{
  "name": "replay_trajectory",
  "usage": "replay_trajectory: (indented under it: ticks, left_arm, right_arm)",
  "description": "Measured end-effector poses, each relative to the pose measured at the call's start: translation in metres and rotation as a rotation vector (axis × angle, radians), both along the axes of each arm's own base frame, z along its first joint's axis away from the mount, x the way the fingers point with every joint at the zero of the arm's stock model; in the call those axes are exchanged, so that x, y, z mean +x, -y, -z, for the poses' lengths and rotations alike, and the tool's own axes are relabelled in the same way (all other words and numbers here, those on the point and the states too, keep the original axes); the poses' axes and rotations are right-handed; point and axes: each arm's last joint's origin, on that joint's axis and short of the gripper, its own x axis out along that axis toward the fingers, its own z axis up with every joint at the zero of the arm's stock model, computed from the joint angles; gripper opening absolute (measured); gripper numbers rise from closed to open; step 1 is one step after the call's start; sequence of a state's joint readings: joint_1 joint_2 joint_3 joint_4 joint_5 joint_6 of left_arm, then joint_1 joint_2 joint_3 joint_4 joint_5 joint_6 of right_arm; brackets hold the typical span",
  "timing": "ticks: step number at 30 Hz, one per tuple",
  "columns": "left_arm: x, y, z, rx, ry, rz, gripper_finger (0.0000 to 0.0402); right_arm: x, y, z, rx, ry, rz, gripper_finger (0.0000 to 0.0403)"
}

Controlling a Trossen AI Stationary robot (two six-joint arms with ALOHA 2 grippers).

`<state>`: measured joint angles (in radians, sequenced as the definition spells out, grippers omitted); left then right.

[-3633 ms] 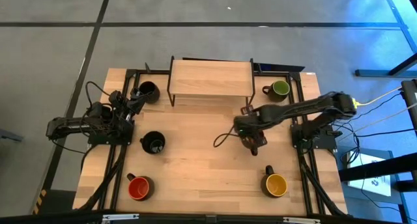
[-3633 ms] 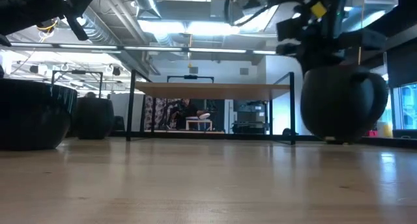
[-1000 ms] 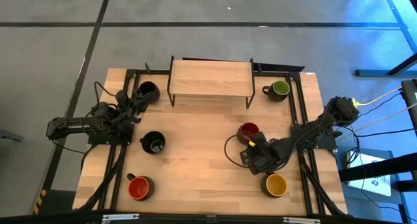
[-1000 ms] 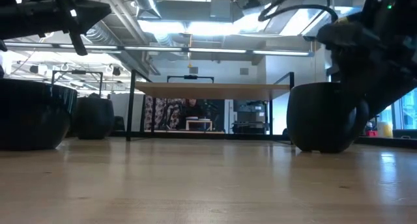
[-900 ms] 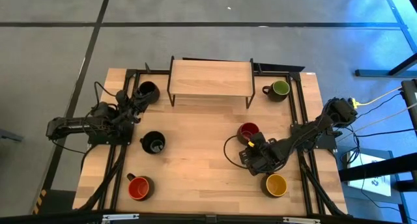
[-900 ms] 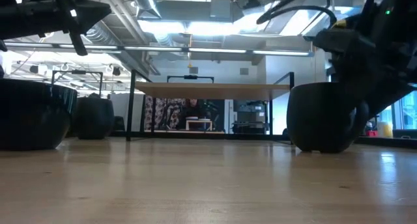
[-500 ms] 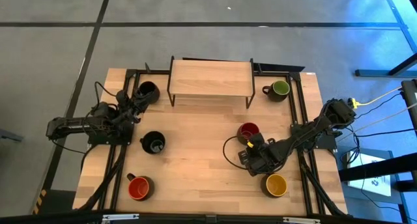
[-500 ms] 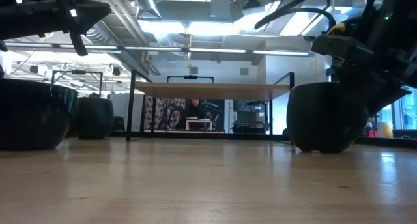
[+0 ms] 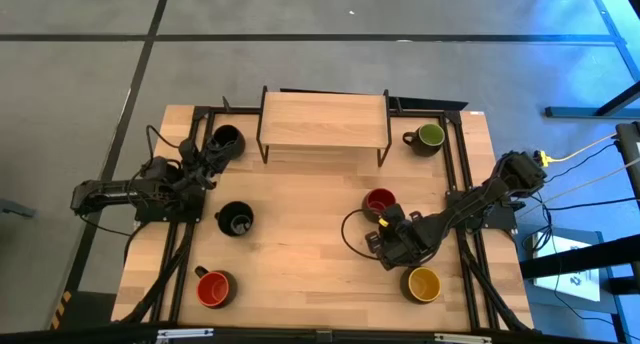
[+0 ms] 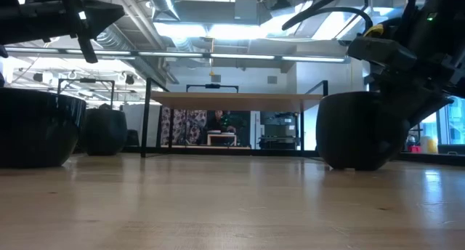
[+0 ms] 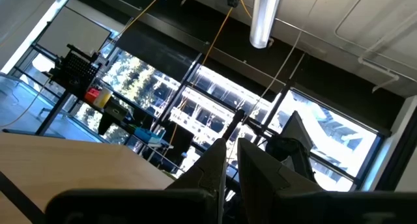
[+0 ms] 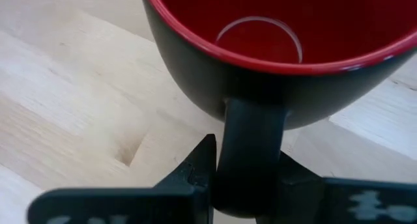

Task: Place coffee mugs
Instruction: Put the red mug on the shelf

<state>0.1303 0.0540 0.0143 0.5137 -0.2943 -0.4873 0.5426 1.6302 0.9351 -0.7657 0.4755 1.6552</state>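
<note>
Right wrist view showed our right gripper [image 12: 247,175] with its two fingers pinched on the handle of a red mug [image 9: 381,201], which now sat on the table [image 9: 300,254] in front of the wooden shelf [image 9: 323,119] instead of hanging in the air, and we had only just gripped that mug again to move it. Our left gripper [image 9: 207,156] sat nearly closed by a black mug [image 9: 227,139] at the back left. Another black mug [image 9: 236,220], another red mug [image 9: 213,287], a green mug [image 9: 429,136] and a yellow mug [image 9: 424,283] waited around, the yellow one close to our right arm.
</note>
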Motion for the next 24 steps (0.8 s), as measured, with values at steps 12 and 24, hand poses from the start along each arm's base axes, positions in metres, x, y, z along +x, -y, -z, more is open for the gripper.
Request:
replay_trajectory:
  ticks: [12,24]
  left_arm:
    - [0.000,0.000,0.000,-0.002,-0.004,0.001,0.0032]
    - [0.000,0.000,0.000,-0.029,0.010,0.015,0.0032]
  right_arm:
    - [0.012,-0.008,-0.040,-0.021,-0.019,-0.062,0.0047]
    - [0.040,-0.001,-0.094,-0.006,0.094,-0.044,0.0047]
